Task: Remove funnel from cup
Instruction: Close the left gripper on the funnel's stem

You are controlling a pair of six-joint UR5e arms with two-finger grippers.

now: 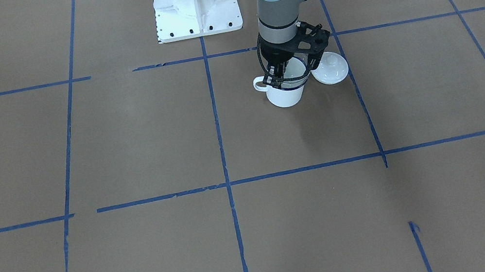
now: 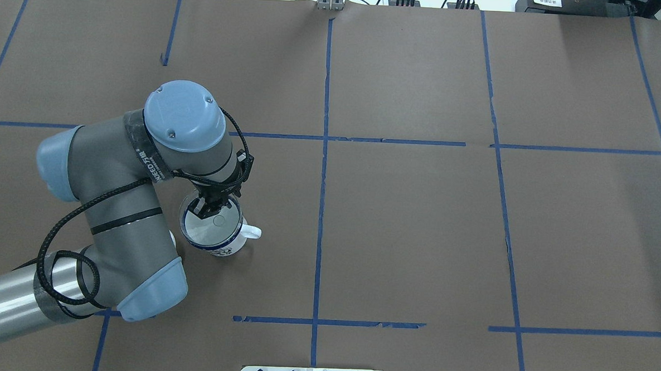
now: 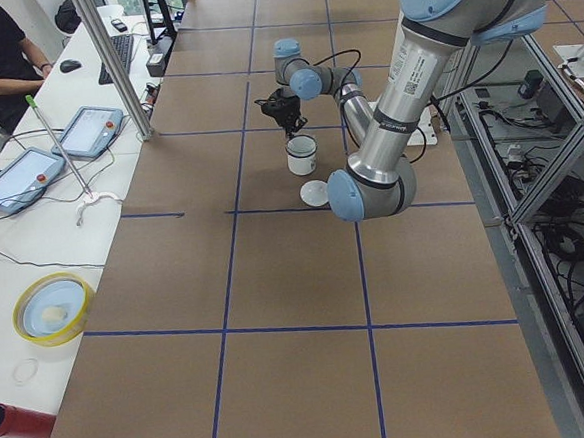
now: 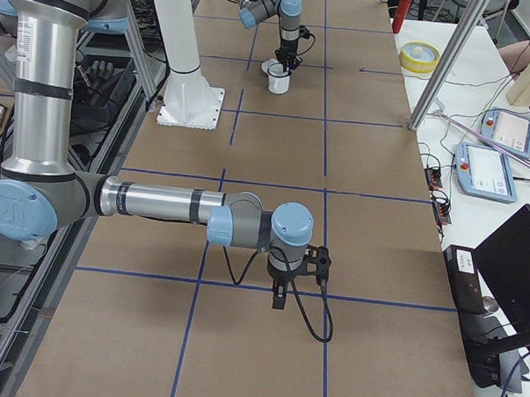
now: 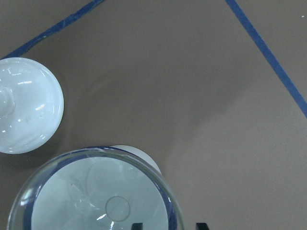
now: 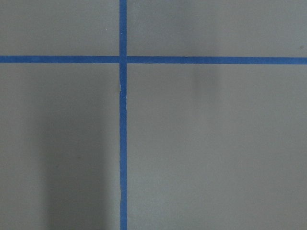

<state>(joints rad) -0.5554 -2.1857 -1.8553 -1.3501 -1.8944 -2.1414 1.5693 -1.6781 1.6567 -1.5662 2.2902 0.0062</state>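
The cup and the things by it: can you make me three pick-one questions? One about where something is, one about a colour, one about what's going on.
1. Where is the lid?
A. on top of the cup
B. on the table beside the cup
C. under the cup

2. What colour is the cup's rim?
A. red
B. yellow
C. dark blue

3. The funnel is:
A. sitting in the cup
B. lying on the table
C. held high in the air

Answers: 1 B, the front view shows the lid next to the cup. 2 C, the left wrist view shows a blue ring. 3 A, that view shows its clear bowl filling the cup's mouth.
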